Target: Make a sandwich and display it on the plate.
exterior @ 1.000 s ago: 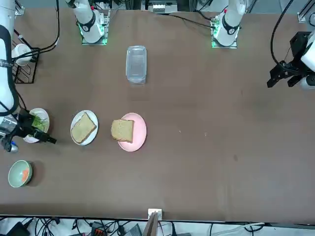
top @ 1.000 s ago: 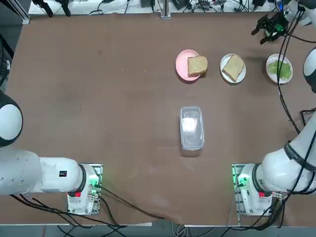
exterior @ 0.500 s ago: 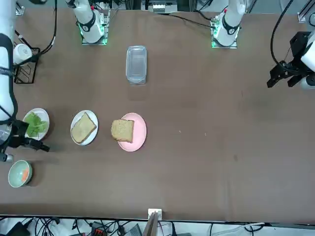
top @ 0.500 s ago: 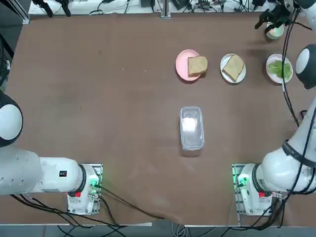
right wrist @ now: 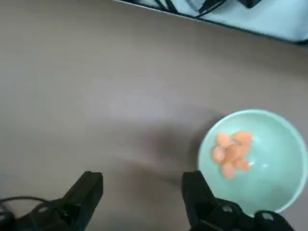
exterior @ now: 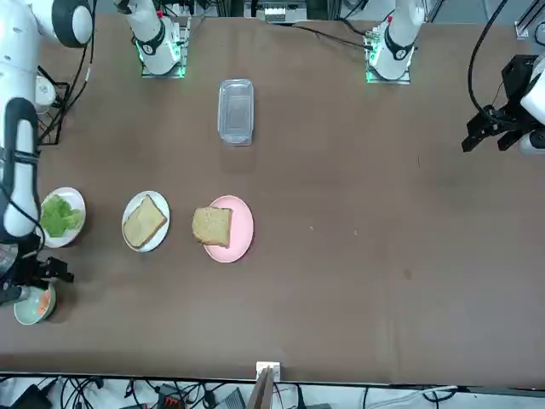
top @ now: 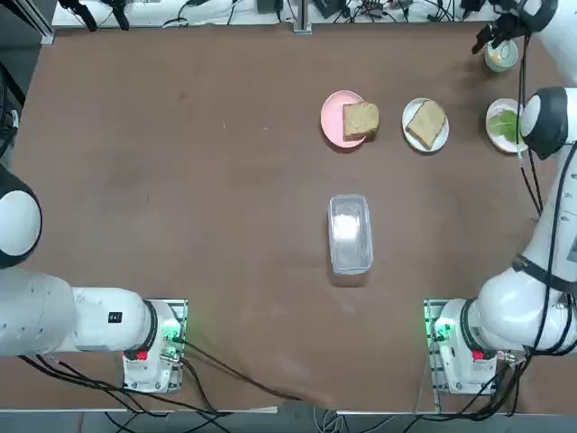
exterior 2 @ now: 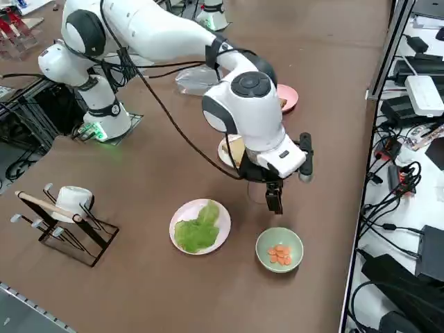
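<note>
From overhead, my tool (top: 494,34) hangs at the far right corner of the brown surface (top: 180,180), beside a small pale-green bowl (top: 501,56); nearer the middle of the far side sit a round pink plate (top: 335,118) bearing one square tan bread slice (top: 361,119), then a small round white plate (top: 413,124) with a second tan bread slice (top: 426,123), and a pinkish-white plate holding a green lettuce leaf (top: 505,124), partly behind my arm. A clear rectangular plastic container (top: 350,233) lies mid-surface. Across from me, the same row runs lettuce leaf (exterior: 58,215), white plate (exterior: 132,239), pink plate (exterior: 245,230), with my tool (exterior: 43,274) beside the bowl (exterior: 30,308), which holds orange bits. At my right side, my tool (exterior 2: 274,198) points down, well above the surface and next to the bowl (exterior 2: 279,250), the lettuce plate (exterior 2: 180,215) near it. Off the wrist, my tool (right wrist: 142,195) stands with its fingers (right wrist: 86,192) spread wide, holding nothing; the bowl (right wrist: 274,163) of orange carrot pieces (right wrist: 231,151) sits just beside one finger.
</note>
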You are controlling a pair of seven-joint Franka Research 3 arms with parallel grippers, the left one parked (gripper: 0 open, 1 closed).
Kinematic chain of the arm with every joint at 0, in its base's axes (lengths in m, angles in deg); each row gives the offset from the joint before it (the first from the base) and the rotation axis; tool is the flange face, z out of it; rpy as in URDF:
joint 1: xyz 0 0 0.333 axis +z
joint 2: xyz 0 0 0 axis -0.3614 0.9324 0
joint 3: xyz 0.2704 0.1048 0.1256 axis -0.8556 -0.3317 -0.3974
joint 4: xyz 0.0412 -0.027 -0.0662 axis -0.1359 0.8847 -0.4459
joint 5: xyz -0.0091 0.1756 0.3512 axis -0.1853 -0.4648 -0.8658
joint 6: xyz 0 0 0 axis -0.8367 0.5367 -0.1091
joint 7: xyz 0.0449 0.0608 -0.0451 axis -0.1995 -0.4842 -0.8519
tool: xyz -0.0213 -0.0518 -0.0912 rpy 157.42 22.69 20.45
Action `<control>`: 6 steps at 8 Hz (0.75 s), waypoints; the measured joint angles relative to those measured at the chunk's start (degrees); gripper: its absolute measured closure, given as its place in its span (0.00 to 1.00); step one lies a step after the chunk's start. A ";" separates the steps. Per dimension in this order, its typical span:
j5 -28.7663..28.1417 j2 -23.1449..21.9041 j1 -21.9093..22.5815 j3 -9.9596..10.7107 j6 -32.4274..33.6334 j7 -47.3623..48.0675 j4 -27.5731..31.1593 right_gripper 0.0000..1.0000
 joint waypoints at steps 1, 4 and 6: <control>2.44 1.17 -0.02 0.00 -2.30 -3.03 -0.39 0.00; 4.33 4.57 -1.26 0.14 -7.72 -11.66 -0.40 0.04; 5.07 6.26 -2.28 0.16 -8.81 -12.97 -0.36 0.15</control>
